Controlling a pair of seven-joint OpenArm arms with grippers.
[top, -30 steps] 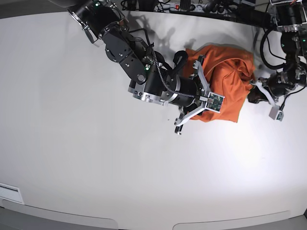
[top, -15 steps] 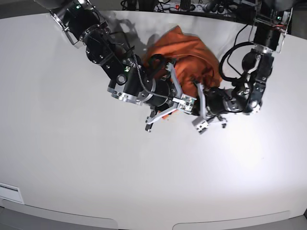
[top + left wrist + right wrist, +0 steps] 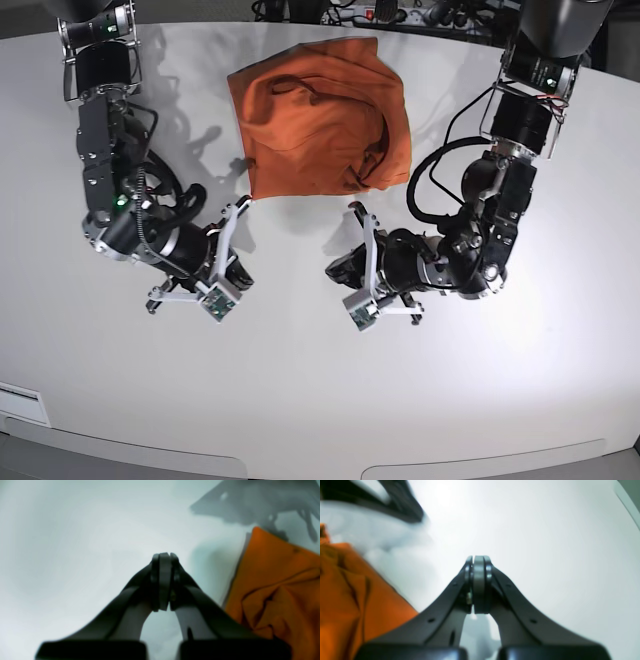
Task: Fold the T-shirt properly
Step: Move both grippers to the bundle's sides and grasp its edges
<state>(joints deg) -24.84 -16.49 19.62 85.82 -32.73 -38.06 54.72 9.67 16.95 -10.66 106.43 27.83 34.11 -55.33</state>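
Both grippers closed, empty.
Left gripper point(image 3: 161, 580) and right gripper point(image 3: 478, 580) have withdrawn from T-shirt point(image 3: 320, 120); it now lies apart.

T-shirt point(image 3: 280, 587) cut off by edge, both wrist views blurred

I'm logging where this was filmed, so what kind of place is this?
Probably a robotics lab bench: two arms over a bare white table, cables and a power strip along its back edge, one orange T-shirt.
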